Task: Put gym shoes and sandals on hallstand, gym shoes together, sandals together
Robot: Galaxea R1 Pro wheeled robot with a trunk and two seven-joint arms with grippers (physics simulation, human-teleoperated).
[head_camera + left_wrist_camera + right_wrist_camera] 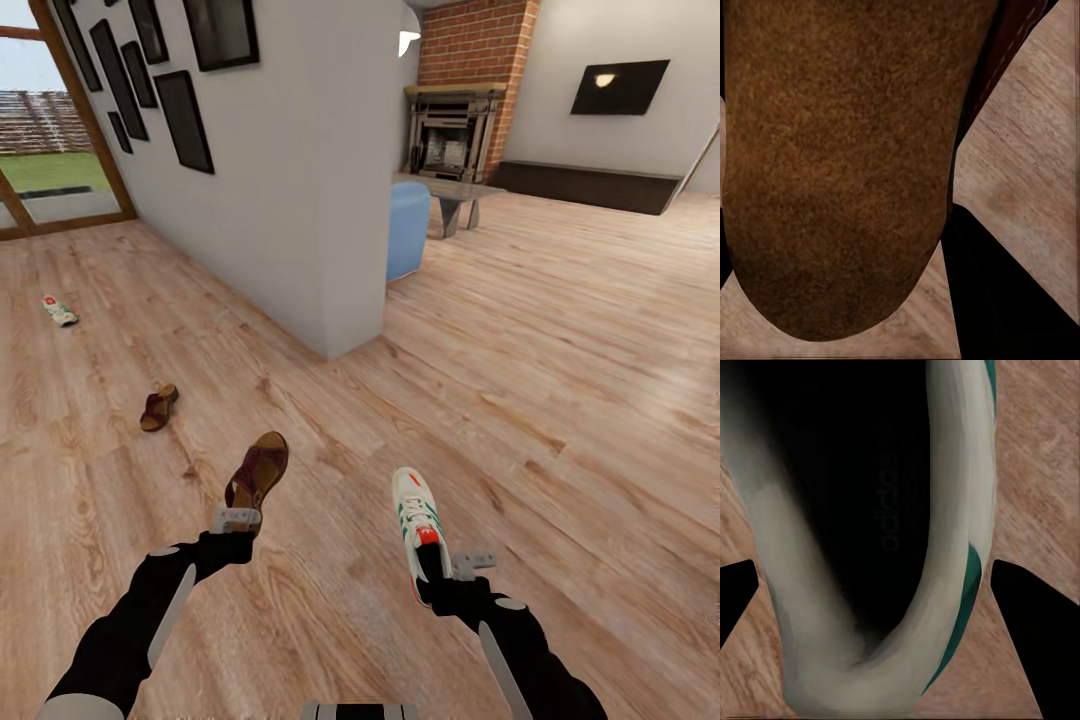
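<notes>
My left gripper (239, 514) is shut on the heel end of a brown sandal (259, 472), held above the corridor floor (330, 620). Its brown surface (832, 165) looms close in the left wrist view. My right gripper (433, 562) is shut on the heel of a white gym shoe (415, 516) with green stripes. The right wrist view looks into that shoe's dark opening, past its white rim (952, 510). The other sandal (158, 407) lies on the floor at left. Farther left and back lies the other gym shoe (60, 311). The hallstand is out of view.
A white partition wall (330, 200) with dark picture frames ends just ahead at centre. Behind it stand a blue armchair (408, 230), a low table (455, 195) and a brick fireplace (460, 120). A glass door (50, 160) closes the corridor at far left.
</notes>
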